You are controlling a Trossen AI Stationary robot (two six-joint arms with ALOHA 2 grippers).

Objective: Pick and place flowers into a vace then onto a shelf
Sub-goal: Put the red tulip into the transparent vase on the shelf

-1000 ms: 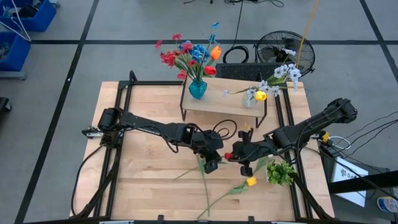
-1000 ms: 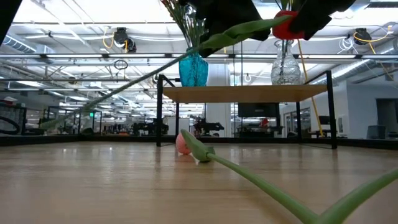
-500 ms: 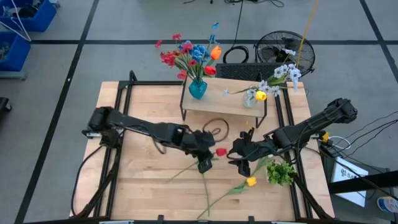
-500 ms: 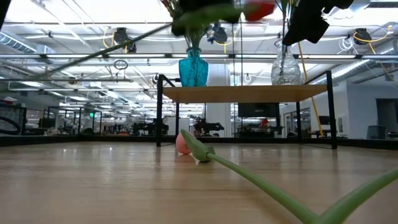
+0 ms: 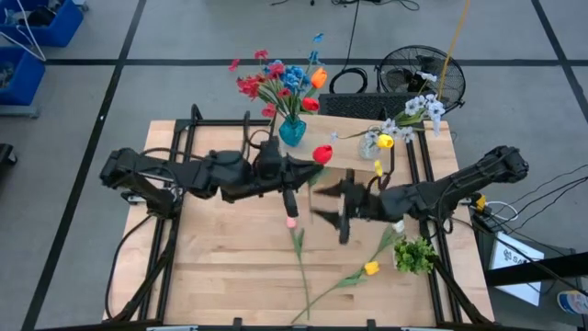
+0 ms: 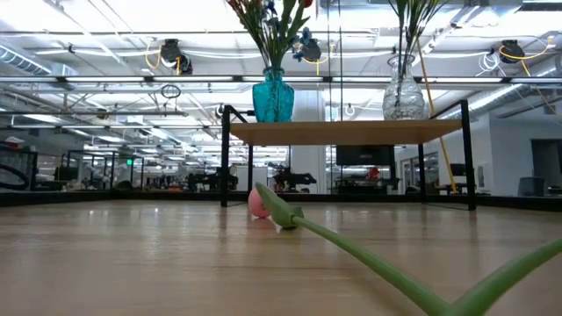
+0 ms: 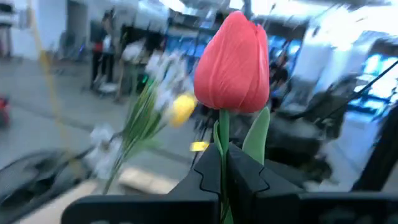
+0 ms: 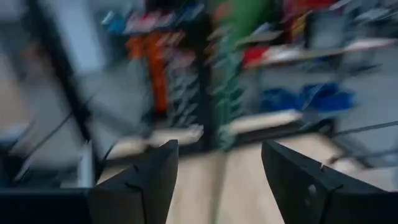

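Note:
My left gripper (image 5: 306, 170) is raised over the middle of the table, just in front of the shelf (image 5: 342, 158), and is shut on a red tulip (image 5: 322, 154). In the left wrist view its blossom (image 7: 233, 62) stands beyond the fingertips. To its right my right gripper (image 5: 331, 204) hovers open with nothing between its fingers (image 8: 152, 180). On the shelf stand a blue vase (image 5: 292, 131) full of flowers and a clear vase (image 5: 370, 145) with white and yellow ones. A pink tulip (image 5: 291, 222) and a yellow tulip (image 5: 370, 268) lie on the table. My left gripper pinches the red tulip's green stem (image 7: 222, 146) between its two fingers, a little below the blossom. The fingers reach out about level from the table's left side. The blossom sticks out past the fingertips, lifted clear of the table; the rest of the stem hangs down from the fingertips.
A bushy green leafy clump (image 5: 415, 255) lies near the right edge. The pink tulip's long stem (image 6: 369, 259) runs toward the near edge. The shelf's black legs (image 6: 225, 158) stand on the far half of the table. A fan (image 5: 423, 78) sits beyond the table.
My right gripper has opened, let go of the red tulip, risen a little and tipped up to level. My left gripper, still shut on the stem, has risen and swung toward the shelf, tipping from pointing down to level. The red tulip is lifted clear with it.

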